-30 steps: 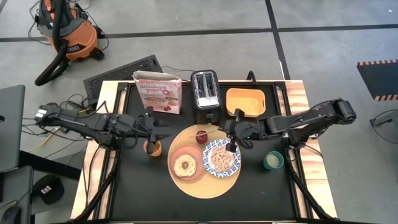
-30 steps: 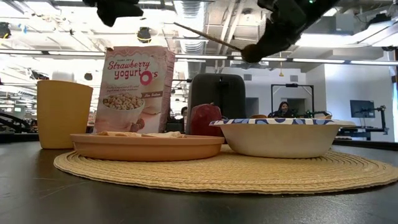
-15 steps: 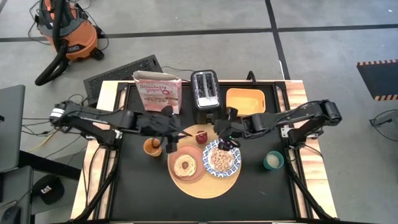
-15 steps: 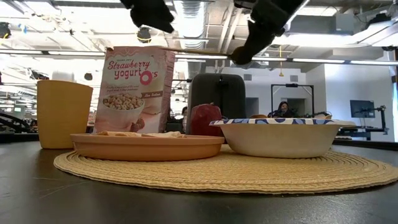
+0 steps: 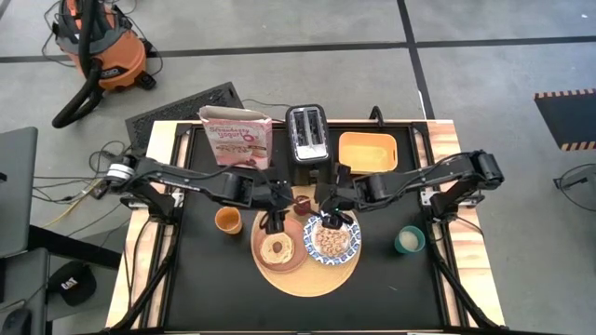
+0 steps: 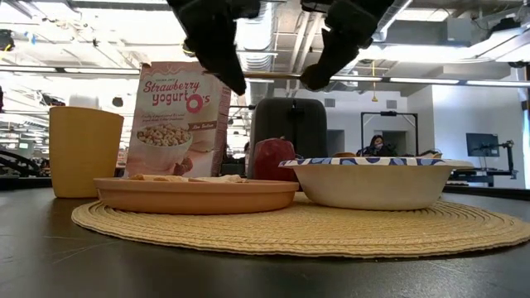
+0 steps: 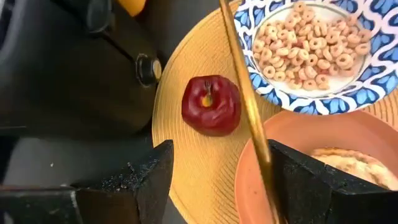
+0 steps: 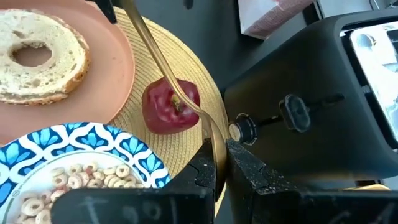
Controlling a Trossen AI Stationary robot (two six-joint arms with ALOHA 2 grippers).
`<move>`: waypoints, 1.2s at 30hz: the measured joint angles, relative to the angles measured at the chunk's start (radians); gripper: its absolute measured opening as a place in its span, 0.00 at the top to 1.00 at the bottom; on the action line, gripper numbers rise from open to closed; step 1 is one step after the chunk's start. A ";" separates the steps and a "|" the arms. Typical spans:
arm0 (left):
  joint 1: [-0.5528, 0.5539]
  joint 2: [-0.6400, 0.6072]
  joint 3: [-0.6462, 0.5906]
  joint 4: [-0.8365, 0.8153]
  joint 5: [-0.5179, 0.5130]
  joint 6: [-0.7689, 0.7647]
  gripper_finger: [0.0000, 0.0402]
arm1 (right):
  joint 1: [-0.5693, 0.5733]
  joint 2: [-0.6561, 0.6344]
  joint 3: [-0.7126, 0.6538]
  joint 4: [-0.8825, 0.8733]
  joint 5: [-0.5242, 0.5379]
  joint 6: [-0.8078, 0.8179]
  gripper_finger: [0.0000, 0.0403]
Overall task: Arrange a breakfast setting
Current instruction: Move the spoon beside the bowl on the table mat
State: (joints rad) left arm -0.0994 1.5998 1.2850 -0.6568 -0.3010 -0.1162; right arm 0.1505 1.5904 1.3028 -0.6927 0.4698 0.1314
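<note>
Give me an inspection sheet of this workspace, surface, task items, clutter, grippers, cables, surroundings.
Surface: black table top with light wooden edges.
Job's things: round woven mat bears pink plate with round bread, patterned dish of cereal, red apple. Golden spoon is above the apple.
Clutter: cereal box, black toaster, yellow tray, orange cup, green cup.
Grippers: right gripper pinches the spoon's end; left gripper is open around the spoon's shaft, above the plate.
Cables: bundle off the table's left edge.
Surroundings: shop vacuum, person far behind.
</note>
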 joint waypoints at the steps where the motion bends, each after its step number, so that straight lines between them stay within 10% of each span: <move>1: 0.000 0.007 0.006 -0.005 0.000 0.000 0.42 | 0.000 0.000 0.000 -0.002 0.000 0.000 0.90; 20: 0.000 0.003 0.011 -0.006 0.034 0.046 0.97 | -0.001 -0.003 0.000 -0.005 0.001 0.010 0.88; 36: -0.005 -0.121 -0.096 0.018 0.062 0.105 0.99 | 0.072 -0.092 -0.001 -0.126 0.003 0.072 0.57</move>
State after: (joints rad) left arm -0.1047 1.4785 1.1891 -0.6387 -0.2393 -0.0116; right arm 0.2223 1.4989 1.3018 -0.8187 0.4732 0.2032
